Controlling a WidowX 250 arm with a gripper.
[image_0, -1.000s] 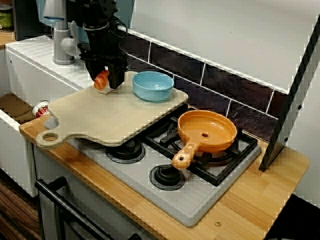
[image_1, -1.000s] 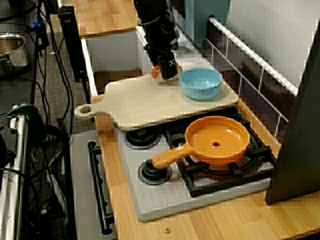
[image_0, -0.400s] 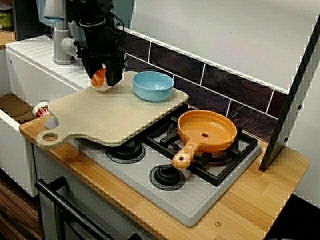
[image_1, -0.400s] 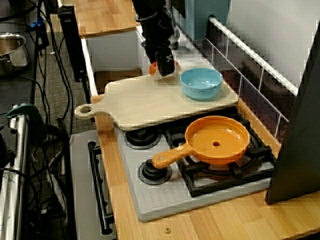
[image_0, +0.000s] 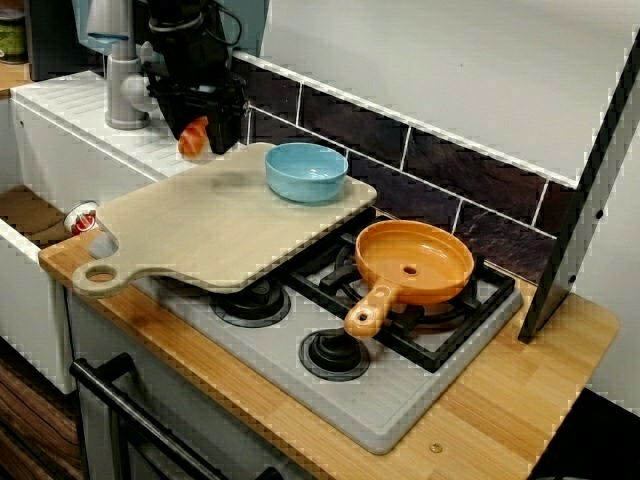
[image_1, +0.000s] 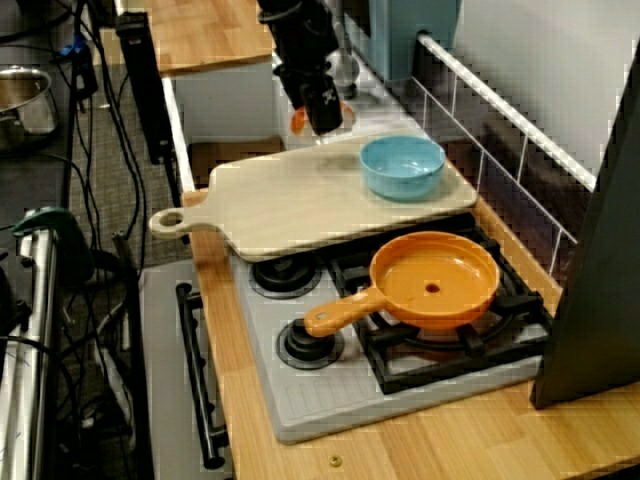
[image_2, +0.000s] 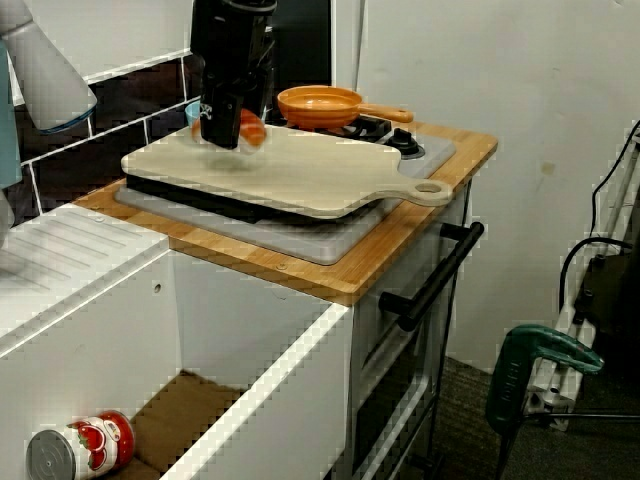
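My gripper (image_0: 203, 134) is shut on a small orange-and-white food piece (image_0: 192, 139), held in the air above the back left corner of the beige cutting board (image_0: 200, 235). From above, the gripper (image_1: 318, 118) hangs left of the blue bowl (image_1: 402, 165), with the food piece (image_1: 299, 121) showing at its side. From the sink side, the gripper (image_2: 228, 128) and food piece (image_2: 251, 128) hover over the board (image_2: 300, 170), casting a faint shadow. The blue bowl (image_0: 306, 170) stands on the board's back edge.
An orange pan (image_0: 414, 262) sits on the right rear burner of the grey stove (image_0: 380, 400), handle toward the front. A grey tap (image_0: 125, 85) stands behind the gripper. A red can (image_2: 80, 448) lies in the open white drawer. A black panel (image_0: 585, 190) leans at the right.
The gripper has lifted the food piece off the cutting board and moved it up and slightly back, toward the tap. The bowl, pan and board have stayed put.
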